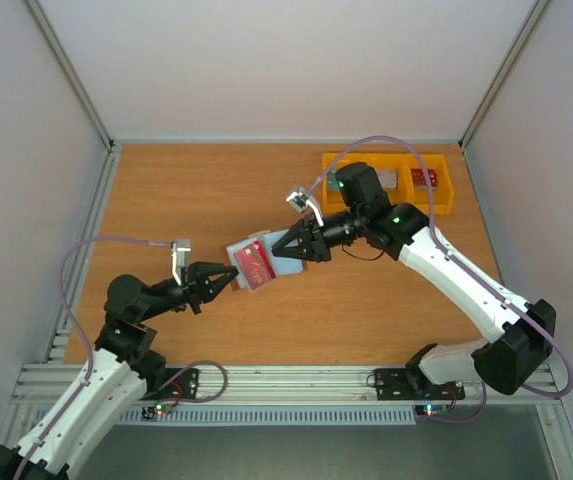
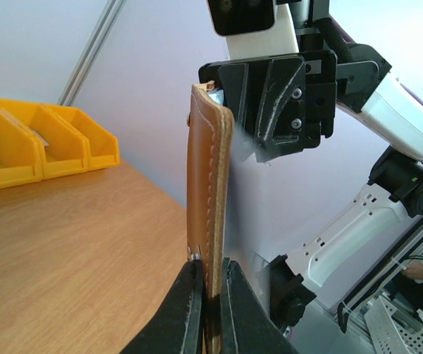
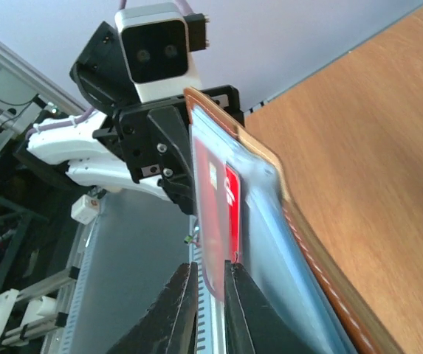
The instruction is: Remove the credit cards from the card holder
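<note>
The left end effector (image 2: 210, 274) is pressed together on the lower edge of the brown leather bifold card holder (image 2: 207, 184), which is held in the air above the wooden bench (image 2: 63, 243). In that wrist view only the holder's stitched outer face and edge show; its pockets and anything in them are hidden.

Opposite it, the right end effector (image 3: 210, 284) is opening beside a thin red plastic card (image 3: 229, 206). The card lies against the holder's blue-grey lining, partly under a clear pocket. How deep it sits there cannot be told.

From above, the holder (image 1: 282, 268) hangs open between the two arms, over the middle of the bench (image 1: 216, 190), with the red card (image 1: 253, 263) on its upper face. The left end effector (image 1: 228, 277) grips from the near left, and the right end effector (image 1: 286, 250) reaches in from the far right.

Each end effector blocks much of the other's wrist view.

Yellow plastic bins (image 1: 436, 205) sit at the bench's far right corner, well apart from the holder. They hold a small red item and a grey one, too small to identify.
</note>
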